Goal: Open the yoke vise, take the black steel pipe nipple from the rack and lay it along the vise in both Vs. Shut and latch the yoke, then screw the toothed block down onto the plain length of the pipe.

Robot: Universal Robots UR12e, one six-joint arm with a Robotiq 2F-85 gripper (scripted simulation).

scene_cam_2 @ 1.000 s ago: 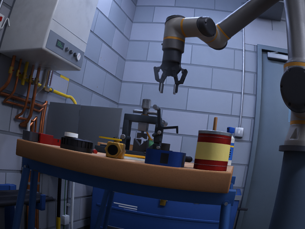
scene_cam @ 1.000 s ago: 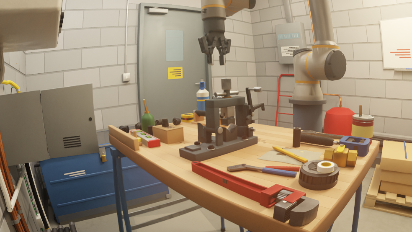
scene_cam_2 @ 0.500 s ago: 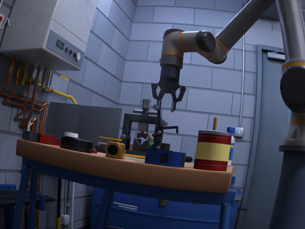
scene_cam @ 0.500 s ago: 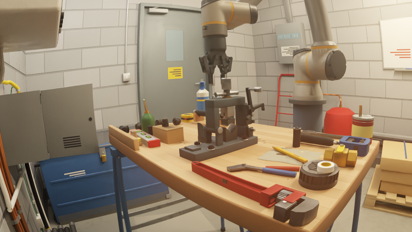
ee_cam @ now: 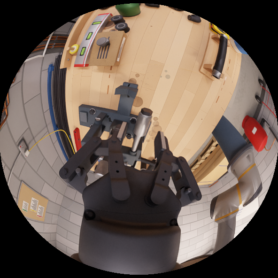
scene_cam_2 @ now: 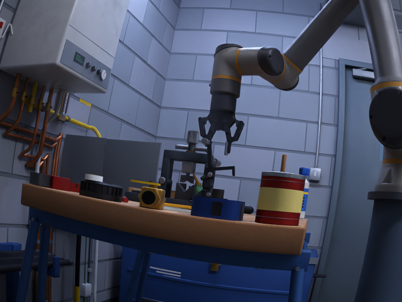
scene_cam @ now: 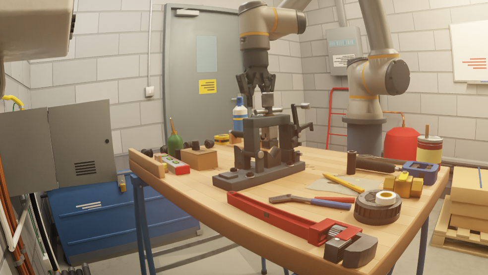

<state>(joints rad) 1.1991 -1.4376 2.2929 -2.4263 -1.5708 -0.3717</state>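
The black steel pipe nipple (ee_cam: 220, 58) lies in its wooden rack (ee_cam: 210, 55) at the far edge of the bench, well apart from the yoke vise (scene_cam: 263, 150) standing mid-bench. The vise's yoke is down over the two empty Vs, with the screw knob (scene_cam: 268, 99) and its cross handle on top and the latch lever (scene_cam: 297, 118) standing up at the side nearest the robot's base. My gripper (scene_cam: 259, 99) points straight down just above the vise top, on the door side of the screw knob (scene_cam_2: 193, 136). It is open and holds nothing.
Behind the bench are a grey door and a block wall. A red pipe wrench (scene_cam: 300, 227), pliers (scene_cam: 309, 201), a pipe die (scene_cam: 377, 206), a brass fitting (scene_cam: 403, 184) and a striped can (scene_cam: 429, 147) crowd the near side; a spirit level (scene_cam: 172, 164) and oil can (scene_cam: 174, 140) sit left.
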